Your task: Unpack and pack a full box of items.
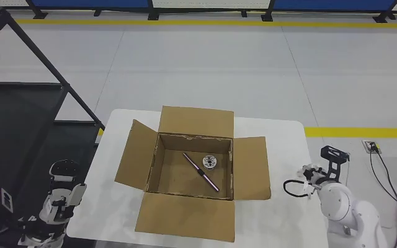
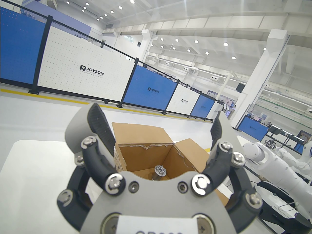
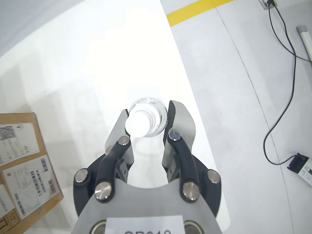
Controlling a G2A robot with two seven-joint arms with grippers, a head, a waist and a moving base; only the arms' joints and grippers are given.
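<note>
— Top view: where is the box?
— The box [image 1: 189, 214] sits open mid-table [image 1: 285, 139], with a rod [image 1: 200, 172] and a metal disc [image 1: 209, 162] inside.
— Left wrist view?
— The left gripper [image 2: 158, 115] is spread, holding nothing.
— Right wrist view?
— The right gripper [image 3: 148, 109] pinches a bottle [image 3: 137, 124] by the table's edge.

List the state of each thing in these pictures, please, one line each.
box: open, four flaps spread out.
purple rod: lying flat inside the box.
round metal part: inside the box, beside the rod.
bottle: upright, cap on, gripped.
left gripper: open, empty.
right gripper: shut on the bottle.
</note>
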